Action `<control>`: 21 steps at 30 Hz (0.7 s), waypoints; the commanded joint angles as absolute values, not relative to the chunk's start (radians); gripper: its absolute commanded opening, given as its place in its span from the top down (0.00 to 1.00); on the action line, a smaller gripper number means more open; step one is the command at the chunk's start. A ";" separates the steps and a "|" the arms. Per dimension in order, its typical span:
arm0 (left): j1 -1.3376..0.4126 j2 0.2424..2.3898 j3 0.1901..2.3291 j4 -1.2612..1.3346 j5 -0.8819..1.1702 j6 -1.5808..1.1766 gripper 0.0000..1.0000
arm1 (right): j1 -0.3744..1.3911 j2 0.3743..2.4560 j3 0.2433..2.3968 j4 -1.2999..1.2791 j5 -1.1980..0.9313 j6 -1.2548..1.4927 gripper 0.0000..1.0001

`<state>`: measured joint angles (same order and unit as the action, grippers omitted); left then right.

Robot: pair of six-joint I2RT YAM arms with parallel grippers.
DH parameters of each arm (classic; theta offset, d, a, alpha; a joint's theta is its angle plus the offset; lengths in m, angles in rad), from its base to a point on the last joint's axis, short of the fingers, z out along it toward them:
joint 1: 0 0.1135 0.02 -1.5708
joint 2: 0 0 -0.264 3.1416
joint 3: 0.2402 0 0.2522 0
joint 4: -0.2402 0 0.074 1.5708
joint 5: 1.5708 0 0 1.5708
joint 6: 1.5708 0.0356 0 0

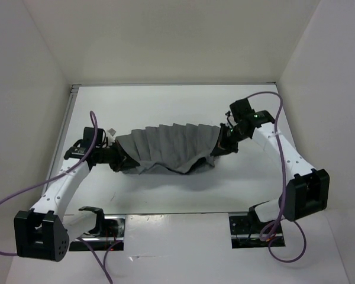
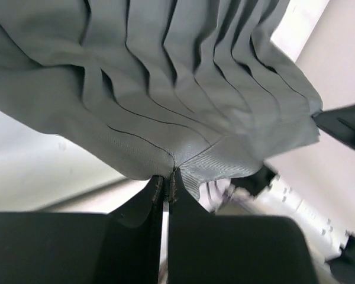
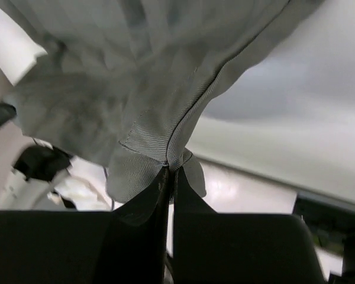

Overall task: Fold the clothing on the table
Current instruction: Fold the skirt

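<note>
Evidently we held the clothing (image 1: 165,148) stretched over the table (image 1: 183,192), the left tool (image 2: 164,183) pinching one end and the right tool (image 3: 170,171) pinching the other. It sagged in the middle, perhaps touching the surface. We judged the fold just starting; next, both ends should travel together to double it evenly.

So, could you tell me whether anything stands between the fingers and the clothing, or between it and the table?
Nothing visible does: the left fingers and right fingers are shut on opposite ends of the clothing, and the table in front of it looks bare.
</note>
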<state>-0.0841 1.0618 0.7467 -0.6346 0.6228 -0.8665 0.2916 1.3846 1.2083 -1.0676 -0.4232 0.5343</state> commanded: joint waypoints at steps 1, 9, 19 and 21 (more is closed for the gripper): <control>-0.045 1.087 0.827 -0.563 0.531 -0.913 1.00 | 0.272 1.431 1.324 -0.959 -0.354 0.558 1.00; 0.012 1.293 0.894 -0.428 0.408 -0.946 1.00 | 0.230 1.653 1.423 -0.723 -0.345 0.597 1.00; 0.021 1.467 0.951 -0.382 0.457 -0.910 1.00 | 0.207 1.694 1.475 -0.758 -0.292 0.574 1.00; 0.021 1.427 0.910 -0.397 0.515 -0.901 1.00 | 0.207 1.596 1.393 -0.810 -0.291 0.565 1.00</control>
